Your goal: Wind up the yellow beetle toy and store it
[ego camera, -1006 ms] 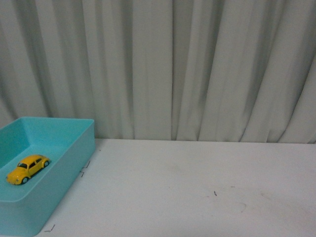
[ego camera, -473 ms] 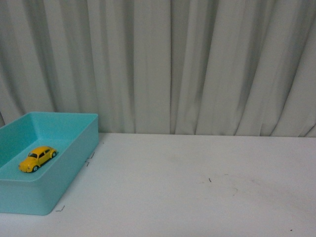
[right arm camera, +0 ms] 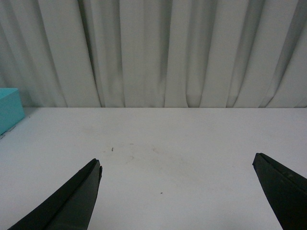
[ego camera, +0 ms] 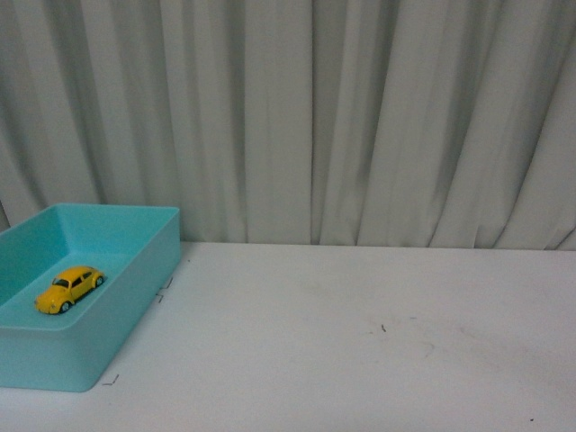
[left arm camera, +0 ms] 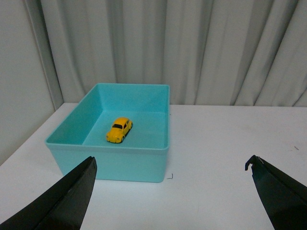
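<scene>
- Yellow beetle toy sits on the floor of the turquoise bin, towards its middle and clear of every wall, at the left end of the white table; judging by where it lies, the storing looks done.
- Left gripper is spread wide and holds nothing, hanging back from the bin with the toy between its two fingers in the left wrist view.
- Right gripper is likewise spread wide and empty, over bare table well apart from the bin.
- Risk: if the spring carries any wind, the toy could roll and bump a wall; whether it does I cannot tell, as the car is small in every view.
- Risk: a low sweep of the left arm could catch the near rim and shove the bin.
- Count: one toy car, one bin, two grippers.
</scene>
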`<control>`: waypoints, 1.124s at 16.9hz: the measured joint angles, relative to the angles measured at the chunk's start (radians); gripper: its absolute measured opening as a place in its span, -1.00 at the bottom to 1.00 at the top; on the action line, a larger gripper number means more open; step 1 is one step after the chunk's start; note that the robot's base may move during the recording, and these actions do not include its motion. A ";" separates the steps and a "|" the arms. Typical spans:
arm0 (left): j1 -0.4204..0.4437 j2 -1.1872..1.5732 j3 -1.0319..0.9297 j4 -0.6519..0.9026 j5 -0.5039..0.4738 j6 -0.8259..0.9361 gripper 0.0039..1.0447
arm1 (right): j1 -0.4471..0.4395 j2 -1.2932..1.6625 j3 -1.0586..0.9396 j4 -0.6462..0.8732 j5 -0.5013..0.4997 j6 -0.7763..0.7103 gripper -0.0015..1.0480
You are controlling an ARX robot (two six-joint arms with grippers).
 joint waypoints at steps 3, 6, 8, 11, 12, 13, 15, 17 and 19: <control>0.000 0.000 0.000 0.000 0.000 0.000 0.88 | 0.000 0.000 0.000 0.000 0.000 0.000 0.87; 0.000 0.000 0.000 0.002 0.000 0.000 0.88 | 0.000 0.000 0.000 0.002 0.000 0.000 0.87; 0.000 0.000 0.000 0.002 0.000 0.000 0.88 | 0.000 0.000 0.000 0.002 0.000 0.000 0.87; 0.000 0.000 0.000 0.000 0.000 0.000 0.88 | 0.000 0.000 0.000 0.000 0.000 0.000 0.87; 0.000 0.000 0.000 0.001 -0.001 -0.001 0.88 | 0.000 0.000 0.000 0.002 0.000 0.000 0.87; 0.000 0.000 0.000 0.000 -0.001 0.000 0.88 | 0.000 0.000 0.000 0.000 0.000 0.001 0.87; 0.000 0.000 0.000 0.000 -0.001 -0.001 0.88 | 0.000 0.000 0.000 0.000 0.000 0.000 0.87; 0.000 0.000 0.000 0.001 -0.001 -0.002 0.88 | 0.000 0.000 0.000 0.001 0.000 0.000 0.87; 0.000 0.000 0.000 0.000 0.000 -0.002 0.88 | 0.000 0.000 0.000 0.000 0.001 0.002 0.87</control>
